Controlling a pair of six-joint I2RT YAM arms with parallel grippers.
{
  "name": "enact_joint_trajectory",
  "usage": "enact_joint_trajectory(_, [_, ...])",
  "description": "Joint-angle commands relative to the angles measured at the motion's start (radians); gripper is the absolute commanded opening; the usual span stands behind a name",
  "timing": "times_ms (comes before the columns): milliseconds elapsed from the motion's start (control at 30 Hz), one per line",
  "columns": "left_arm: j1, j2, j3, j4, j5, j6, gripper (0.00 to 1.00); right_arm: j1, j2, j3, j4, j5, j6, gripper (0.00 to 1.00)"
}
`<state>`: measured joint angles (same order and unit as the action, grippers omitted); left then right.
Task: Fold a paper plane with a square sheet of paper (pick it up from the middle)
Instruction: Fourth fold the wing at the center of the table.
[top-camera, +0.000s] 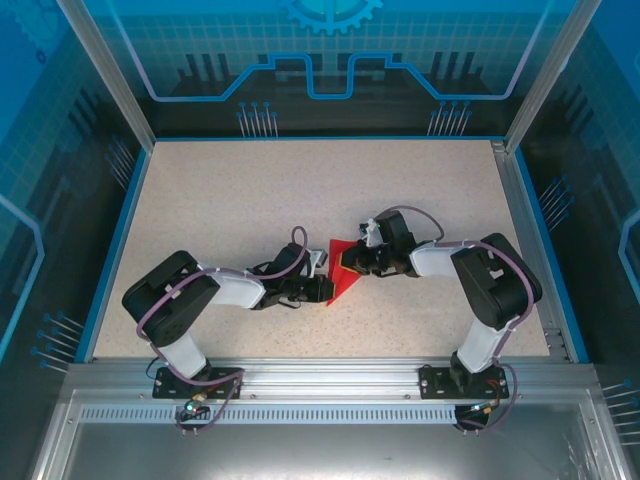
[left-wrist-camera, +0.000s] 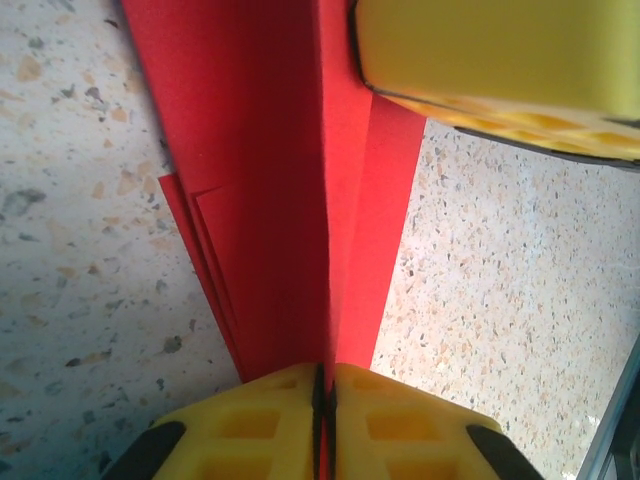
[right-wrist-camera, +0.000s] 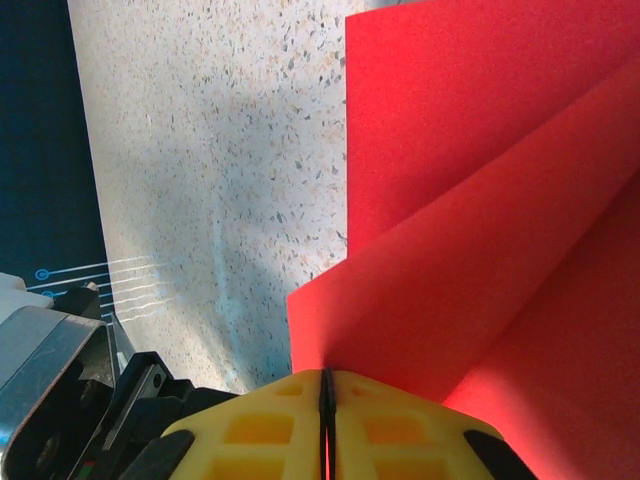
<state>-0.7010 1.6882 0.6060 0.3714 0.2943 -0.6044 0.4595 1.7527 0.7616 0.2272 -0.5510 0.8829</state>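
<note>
- A thin, bright red, creased paper sheet (top-camera: 343, 272) lay mid-table on the speckled beige tabletop (top-camera: 250, 200), between the two arms. From the top view its outline was roughly triangular.
- The left gripper (top-camera: 322, 291) was at the sheet's near-left side and the right gripper (top-camera: 353, 262) at its far-right side, the two close together.
- Left wrist view: the left gripper (left-wrist-camera: 323, 375) had its yellow fingers (left-wrist-camera: 250, 430) pressed nearly together, jaws narrow, pinching a raised centre fold of the paper sheet (left-wrist-camera: 270, 170). Stacked layer edges showed to the left of that ridge.
- In the same view, a yellow finger of the right gripper (left-wrist-camera: 500, 60) sat over the paper's far end at top right.
- Right wrist view: the right gripper (right-wrist-camera: 325, 378) had its jaws narrow too, clamped on an edge of the paper sheet (right-wrist-camera: 480, 200). The paper rose off the tabletop (right-wrist-camera: 220, 150) in bent flaps.
</note>
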Motion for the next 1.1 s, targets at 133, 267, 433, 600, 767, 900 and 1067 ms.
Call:
enact_joint_trajectory(133, [0.029,0.001,-0.033,0.056,0.046,-0.054,0.02,0.011,-0.003,0.029,-0.015,-0.02,-0.013,0.11])
enact_joint_trajectory(267, [0.047,0.007,-0.049,0.06,0.047,-0.079,0.0,0.011,-0.022,0.039,-0.036,-0.013,-0.023,0.12])
enact_joint_trajectory(433, [0.05,0.021,-0.039,0.049,0.066,-0.078,0.0,0.021,-0.006,0.056,-0.023,-0.039,-0.015,0.12])
enact_joint_trajectory(600, [0.052,0.036,-0.034,0.035,0.069,-0.086,0.0,0.03,0.031,0.08,-0.016,-0.035,-0.005,0.13])
enact_joint_trajectory(767, [0.051,0.042,-0.041,0.034,0.062,-0.117,0.0,0.031,0.064,0.093,-0.009,-0.013,-0.001,0.13])
enact_joint_trajectory(900, [0.051,0.054,-0.051,0.056,0.063,-0.154,0.0,0.028,0.098,0.11,0.004,-0.028,-0.004,0.13])
enact_joint_trajectory(1067, [0.052,0.068,-0.059,0.075,0.063,-0.175,0.0,0.026,0.105,0.113,-0.016,-0.018,-0.011,0.13])
